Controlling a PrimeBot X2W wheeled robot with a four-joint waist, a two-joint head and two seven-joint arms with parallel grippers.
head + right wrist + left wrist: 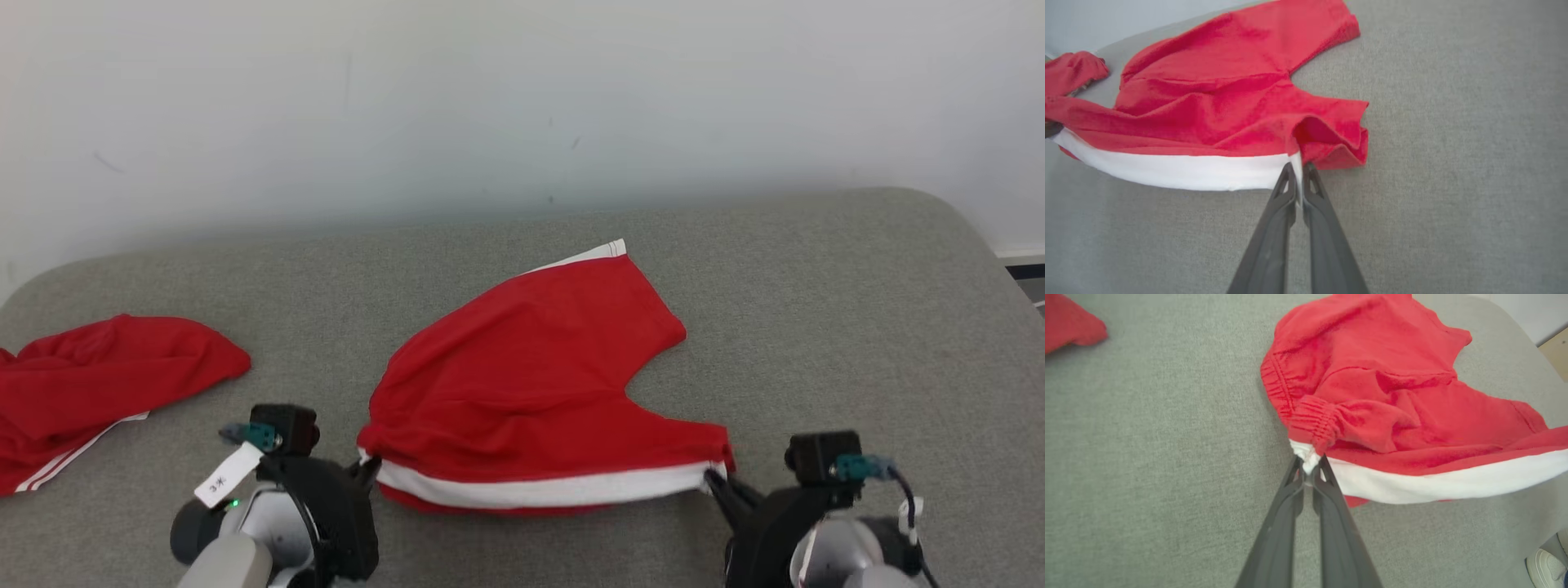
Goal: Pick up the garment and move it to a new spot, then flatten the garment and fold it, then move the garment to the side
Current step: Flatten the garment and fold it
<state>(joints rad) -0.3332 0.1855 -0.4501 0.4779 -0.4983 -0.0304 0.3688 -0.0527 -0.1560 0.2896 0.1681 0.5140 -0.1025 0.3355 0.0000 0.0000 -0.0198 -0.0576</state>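
The garment (pixel 531 384) is a pair of red shorts with a white side stripe, lying in the middle of the grey padded surface. Its white stripe runs along the near edge, stretched between my two grippers. My left gripper (pixel 369 469) is shut on the stripe's left end by the elastic waistband (pixel 1308 463). At the stripe's right end, by the leg hem, my right gripper (pixel 712 482) is shut on the cloth (pixel 1299 173). The rest of the garment (pixel 1392 396) lies rumpled beyond the stripe (pixel 1180 169).
A second red garment with thin white stripes (pixel 90 392) lies bunched at the left edge of the grey surface (pixel 816 327). A white wall rises behind. The surface's rounded right corner (pixel 963 220) drops to the floor, where a white shoe (pixel 1545 565) shows.
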